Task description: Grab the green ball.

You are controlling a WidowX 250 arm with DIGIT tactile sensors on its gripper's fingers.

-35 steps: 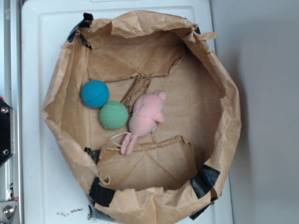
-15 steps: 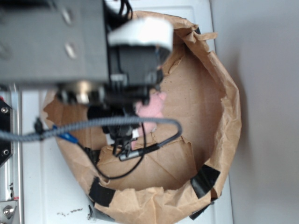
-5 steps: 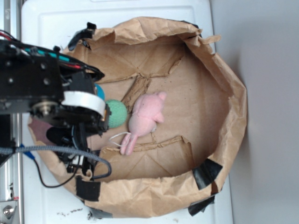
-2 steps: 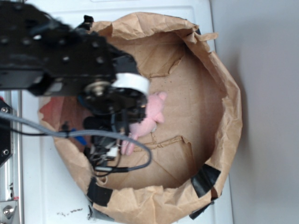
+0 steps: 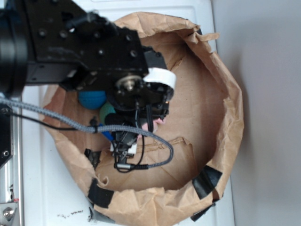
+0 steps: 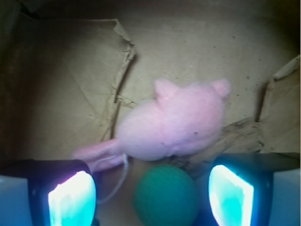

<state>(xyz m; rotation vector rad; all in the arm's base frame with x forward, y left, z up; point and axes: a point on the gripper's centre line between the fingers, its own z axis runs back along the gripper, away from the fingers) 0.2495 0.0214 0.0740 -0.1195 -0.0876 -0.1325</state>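
Gripper (image 6: 150, 197) fingers (image 6: 70, 200) are spread wide in the wrist view, one glowing pad at each lower corner, with the green ball (image 6: 164, 195) sitting between them at the bottom edge. Neither pad touches the ball. Just beyond the ball lies a pink plush toy (image 6: 174, 125), its ears pointing away from the camera, its tail trailing to the left, and a thin white string looping down beside the ball. Past the toy is the creased brown floor of a paper bag (image 6: 70, 70), with a torn cardboard flap edge running along it.

From the exterior view, the black robot arm (image 5: 70, 47) reaches in from the upper left and hangs over the middle of the open bag, wrist pointing down, a grey braided cable (image 5: 56, 120) looping under it. Only a sliver of the green ball (image 5: 106, 111) shows beneath the wrist, next to a teal-blue ball (image 5: 91, 99). The bag sits on a white surface (image 5: 42, 188).
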